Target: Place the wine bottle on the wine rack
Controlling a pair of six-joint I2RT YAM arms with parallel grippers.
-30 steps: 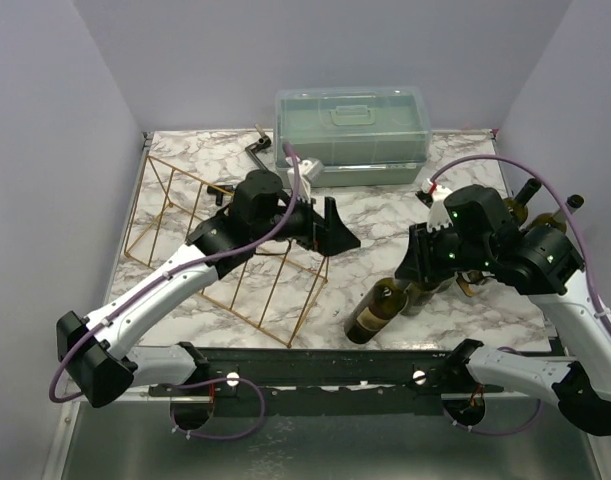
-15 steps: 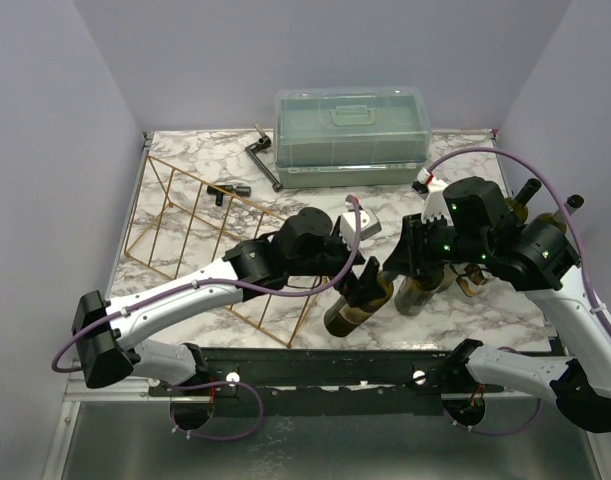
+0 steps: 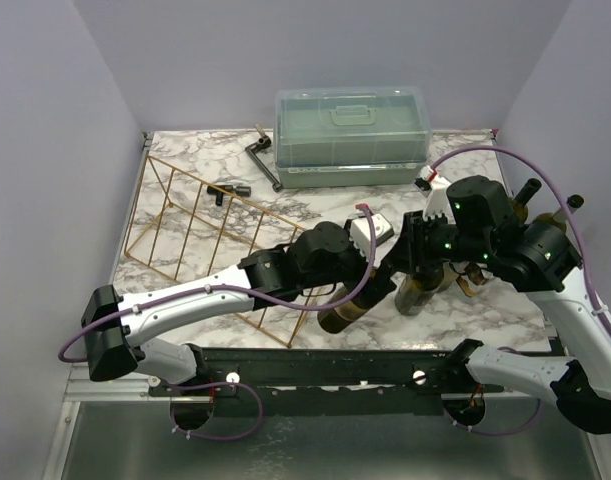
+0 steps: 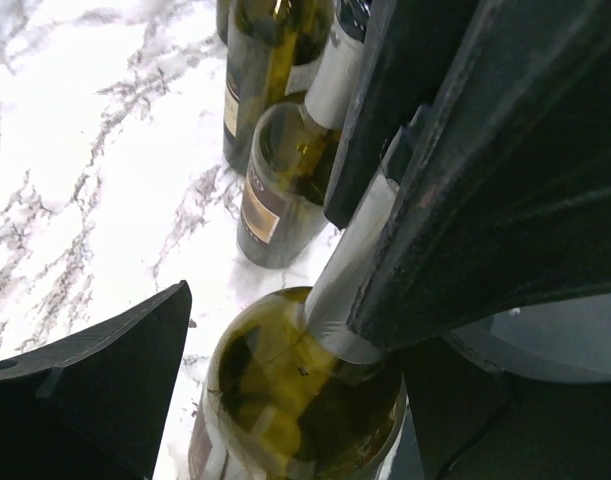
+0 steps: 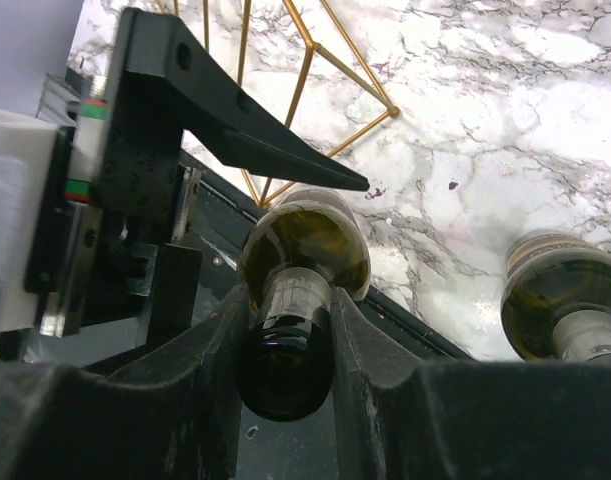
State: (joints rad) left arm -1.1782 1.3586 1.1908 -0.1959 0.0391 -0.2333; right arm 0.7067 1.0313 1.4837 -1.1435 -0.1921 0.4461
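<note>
The wine bottle (image 3: 343,308), dark green glass, lies tilted at the near middle of the table. My right gripper (image 3: 403,262) is shut on its neck; the right wrist view shows the neck clamped between both fingers (image 5: 285,330), with the bottle's shoulder (image 5: 305,245) beyond. My left gripper (image 3: 370,290) is open, with a finger on each side of the bottle's shoulder (image 4: 275,370). One of its fingers (image 5: 235,130) shows over the bottle. The gold wire wine rack (image 3: 205,230) lies at the left, with no bottle on it.
A second bottle (image 3: 417,290) stands just right of the held one. More bottles (image 3: 530,195) stand at the right edge. A translucent green lidded box (image 3: 351,135) stands at the back. Black tools (image 3: 263,160) lie behind the rack.
My left arm has moved a little rightward and down, its open fingers now around the shoulder. The right gripper has shifted the bottle a little left.
</note>
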